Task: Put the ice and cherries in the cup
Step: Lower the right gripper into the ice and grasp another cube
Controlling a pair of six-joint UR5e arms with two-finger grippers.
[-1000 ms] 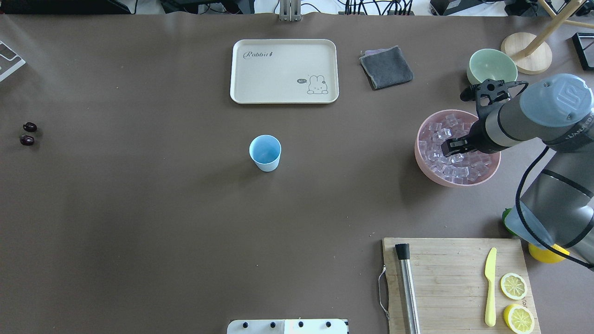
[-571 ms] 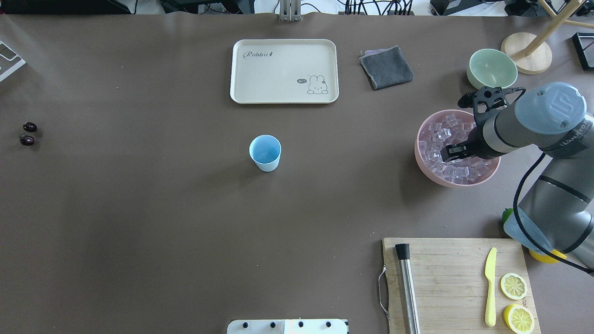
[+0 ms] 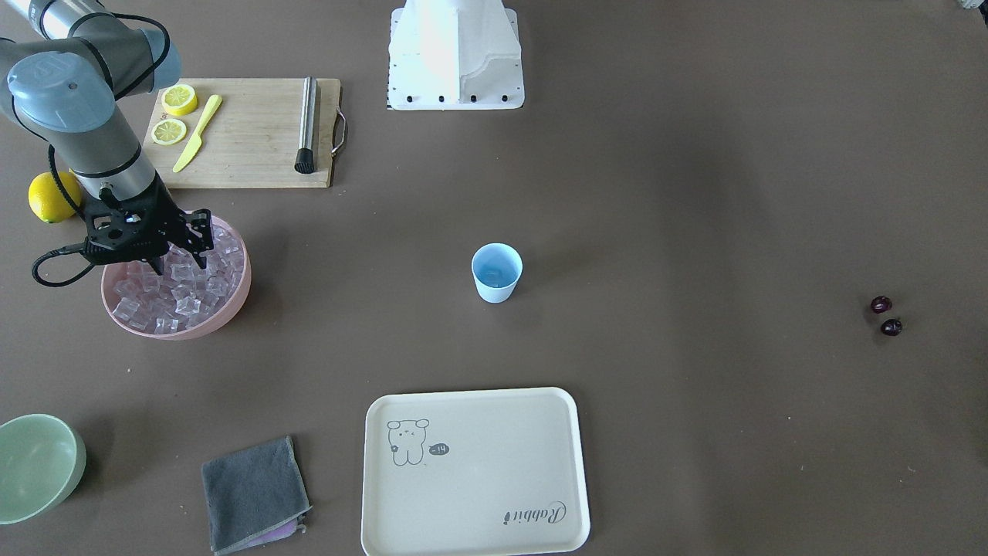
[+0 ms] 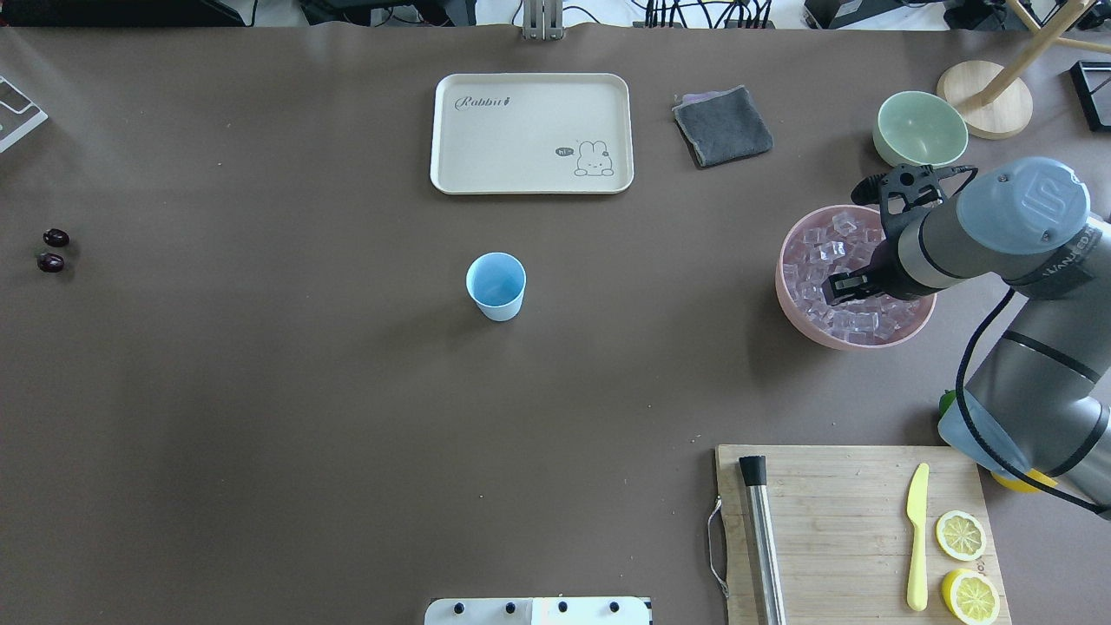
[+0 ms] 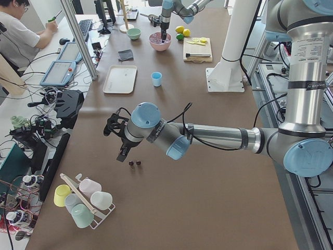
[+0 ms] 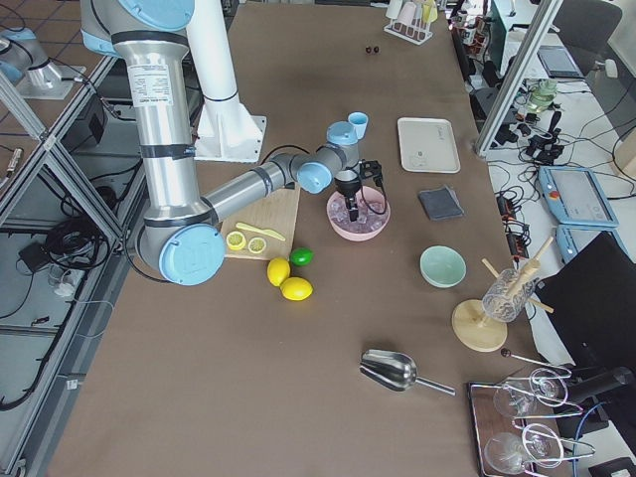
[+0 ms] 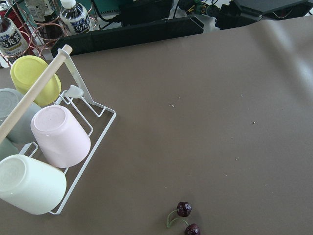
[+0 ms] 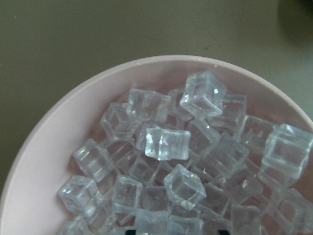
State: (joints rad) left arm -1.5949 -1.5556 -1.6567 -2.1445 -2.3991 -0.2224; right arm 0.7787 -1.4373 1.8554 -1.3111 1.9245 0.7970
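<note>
The pale blue cup (image 4: 496,285) stands upright mid-table, apart from both arms. Clear ice (image 4: 825,252) fills a pink bowl (image 4: 781,271) at the right. My right gripper (image 4: 849,286) points down into that bowl, its fingers (image 3: 158,265) spread open among the cubes with nothing held. Close up, the right wrist view shows the ice (image 8: 166,144), the bowl's rim (image 8: 49,142) and some bare table. Two dark cherries (image 4: 53,249) lie at the far left edge. My left gripper (image 5: 122,153) hovers just above them; I cannot tell whether it is open or shut.
A cream tray (image 4: 531,132), a grey cloth (image 4: 722,126) and a green bowl (image 4: 920,127) sit at the back. A cutting board (image 4: 833,521) holds a muddler, a yellow knife and lemon halves. A rack of cups (image 7: 44,147) stands near the cherries.
My right gripper has sunk lower into the bowl of ice and shifted slightly towards the robot. The cup and the cherries have not moved.
</note>
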